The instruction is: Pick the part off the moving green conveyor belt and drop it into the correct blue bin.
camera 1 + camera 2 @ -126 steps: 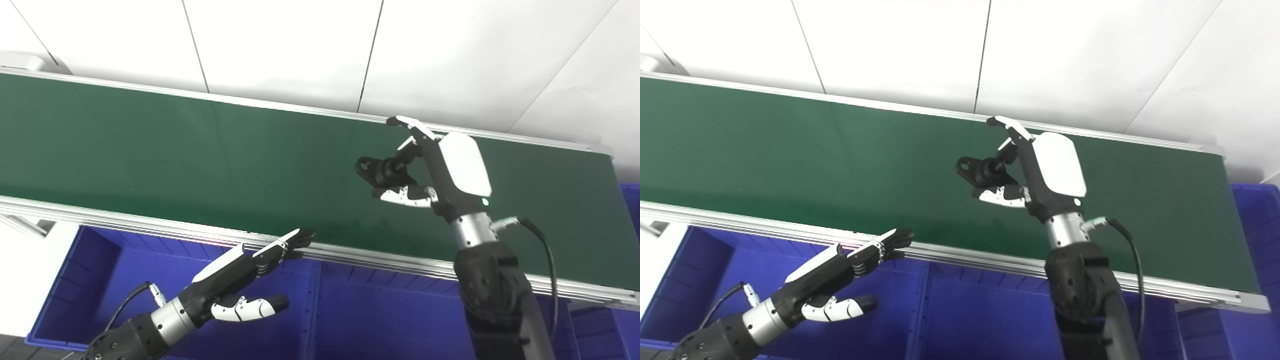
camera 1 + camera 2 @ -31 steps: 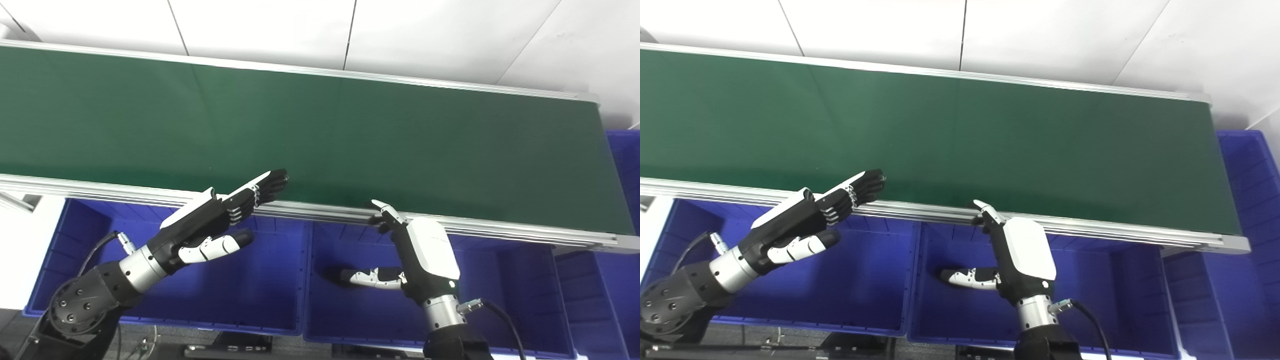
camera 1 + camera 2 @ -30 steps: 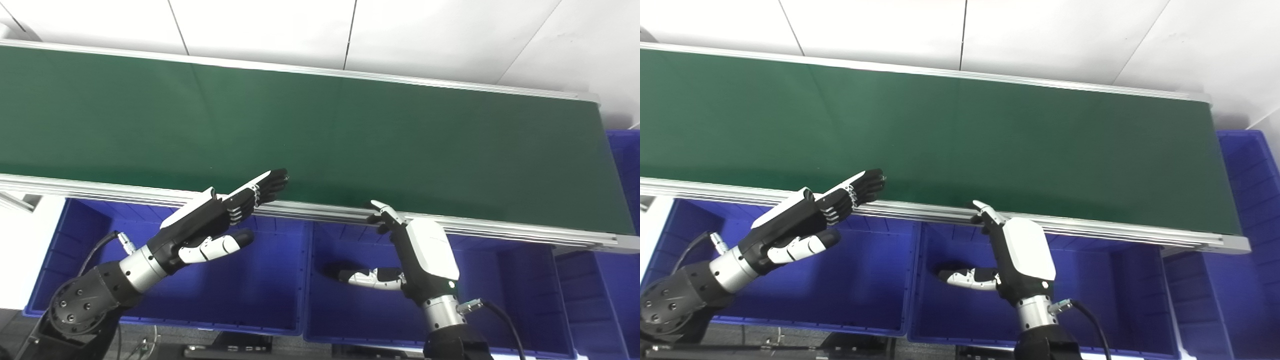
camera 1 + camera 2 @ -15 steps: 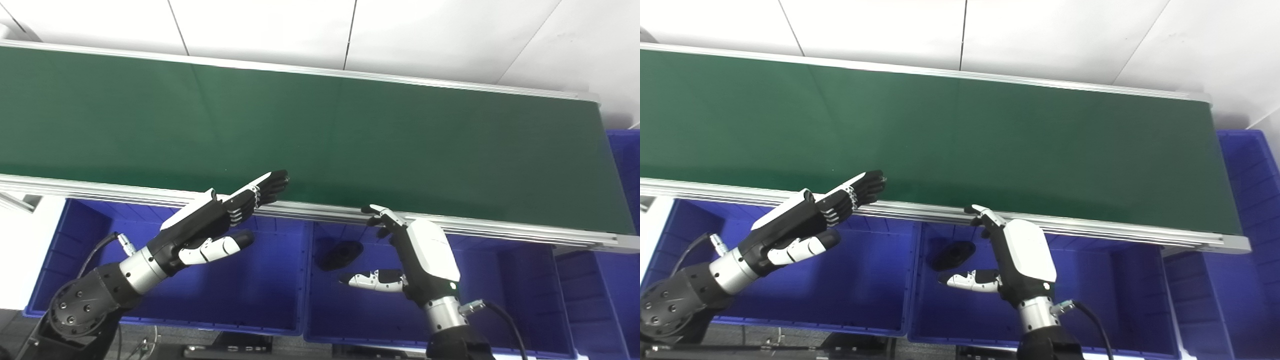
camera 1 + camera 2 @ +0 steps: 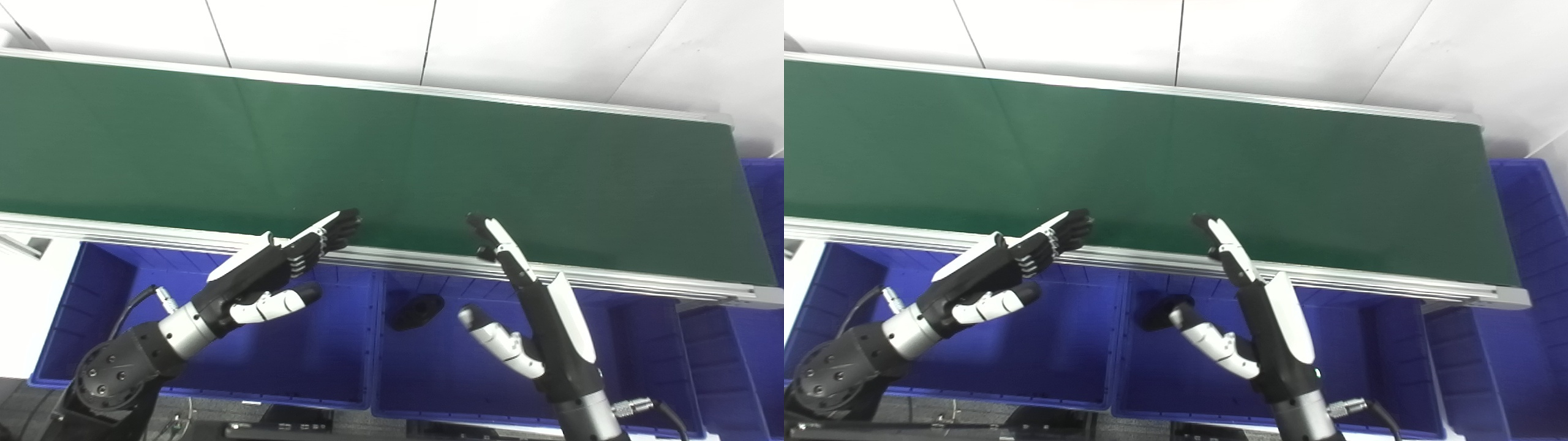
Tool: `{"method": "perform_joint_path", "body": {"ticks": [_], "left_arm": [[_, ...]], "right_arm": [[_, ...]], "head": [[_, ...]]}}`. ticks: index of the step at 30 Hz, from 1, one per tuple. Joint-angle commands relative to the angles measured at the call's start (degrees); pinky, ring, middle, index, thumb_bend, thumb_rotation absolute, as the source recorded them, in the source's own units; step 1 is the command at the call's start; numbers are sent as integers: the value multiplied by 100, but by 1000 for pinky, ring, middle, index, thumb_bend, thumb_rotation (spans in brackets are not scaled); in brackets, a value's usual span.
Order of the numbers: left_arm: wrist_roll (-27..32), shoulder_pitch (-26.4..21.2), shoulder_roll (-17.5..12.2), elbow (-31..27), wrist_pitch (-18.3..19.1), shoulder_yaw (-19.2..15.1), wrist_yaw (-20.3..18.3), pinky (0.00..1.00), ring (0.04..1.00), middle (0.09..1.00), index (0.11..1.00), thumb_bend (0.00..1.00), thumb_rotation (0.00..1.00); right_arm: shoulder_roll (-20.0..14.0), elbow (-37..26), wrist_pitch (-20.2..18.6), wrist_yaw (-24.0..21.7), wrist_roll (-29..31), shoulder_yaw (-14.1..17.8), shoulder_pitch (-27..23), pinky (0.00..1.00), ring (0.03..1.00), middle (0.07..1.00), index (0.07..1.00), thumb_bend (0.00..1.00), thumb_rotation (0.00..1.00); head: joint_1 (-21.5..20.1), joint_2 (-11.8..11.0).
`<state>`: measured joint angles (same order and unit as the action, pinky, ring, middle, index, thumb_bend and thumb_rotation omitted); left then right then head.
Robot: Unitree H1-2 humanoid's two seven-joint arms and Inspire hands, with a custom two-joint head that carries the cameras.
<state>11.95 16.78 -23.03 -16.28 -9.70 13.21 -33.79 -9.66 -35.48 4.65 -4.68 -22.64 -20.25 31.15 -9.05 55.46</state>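
The robot's right hand hangs above the middle blue bin with its fingers stretched out straight and its thumb splayed wide to the side, holding nothing. The fingertips reach up across the near aluminium rail of the conveyor and just overlap the front edge of the green belt.

The black part lies on the floor of that middle bin, close to its left wall and toward the back edge under the rail, to the left of the right thumb and apart from it. In the right eye view the thumb tip overlaps the part's outline, so contact cannot be ruled out from that angle alone; the left eye view shows a clear gap of blue floor between them.

The left hand is likewise released, fingers extended flat and together, thumb held out below them. It hovers over the left blue bin, with its dark fingertips lying across the near rail at the belt's front edge.

The belt surface itself carries nothing along its visible length. A third bin stands off the belt's right end, and a further blue compartment shows at the lower right corner. White wall panels run behind the conveyor's far rail.
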Motion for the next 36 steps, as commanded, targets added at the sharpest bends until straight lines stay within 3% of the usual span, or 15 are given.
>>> {"method": "perform_joint_path", "body": {"ticks": [1, 17, 36], "left_arm": [[21, -45, -45, -126, -163, -38, 38, 981, 1000, 1000, 1000, 509, 729], [-11, 380, -407, -456, 5, -31, -43, 993, 1000, 1000, 1000, 510, 790], [13, 452, -371, -547, 88, -48, 11, 1000, 1000, 1000, 1000, 524, 797]], "right_arm": [[45, -54, 354, 73, 202, 21, 97, 897, 944, 962, 932, 515, 992], [-113, 84, 247, -281, 411, -156, 160, 931, 980, 997, 974, 505, 1000], [11, 209, 126, -421, 222, -503, 216, 941, 988, 1000, 984, 499, 1000]], "head": [[31, 3], [80, 71], [178, 79]]}}
